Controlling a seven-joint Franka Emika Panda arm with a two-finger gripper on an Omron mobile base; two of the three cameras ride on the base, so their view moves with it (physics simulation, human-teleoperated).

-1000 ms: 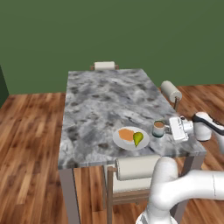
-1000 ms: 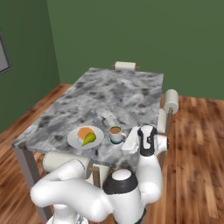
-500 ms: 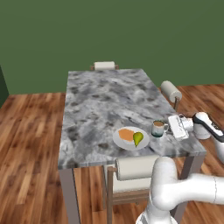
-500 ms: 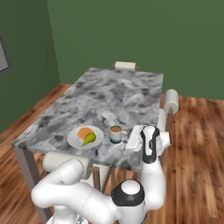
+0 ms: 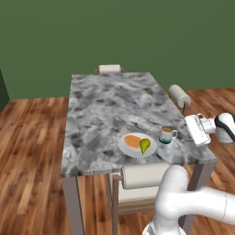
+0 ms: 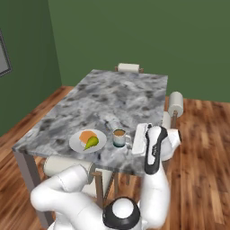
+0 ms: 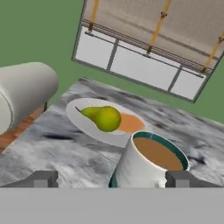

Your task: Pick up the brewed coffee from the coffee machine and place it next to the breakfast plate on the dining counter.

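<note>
Jaws spread wide, the gripper (image 7: 111,178) sits at the bottom of the hand view, backed away from the brewed coffee (image 7: 146,162), a white mug full of brown liquid. Just beyond, at frame centre, the breakfast plate (image 7: 89,127) carries a green pear and an orange piece. Both stand on the dining counter (image 5: 110,110), lower right of the left base view.

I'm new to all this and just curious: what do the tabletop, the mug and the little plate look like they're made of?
The dining counter looks like polished stone, probably marble, given its mottled grey-white veining. The coffee mug seems to be glazed ceramic: smooth white body with a teal lower band. The breakfast plate looks like plain white ceramic too, though in a rendered scene that stays a guess.
</note>
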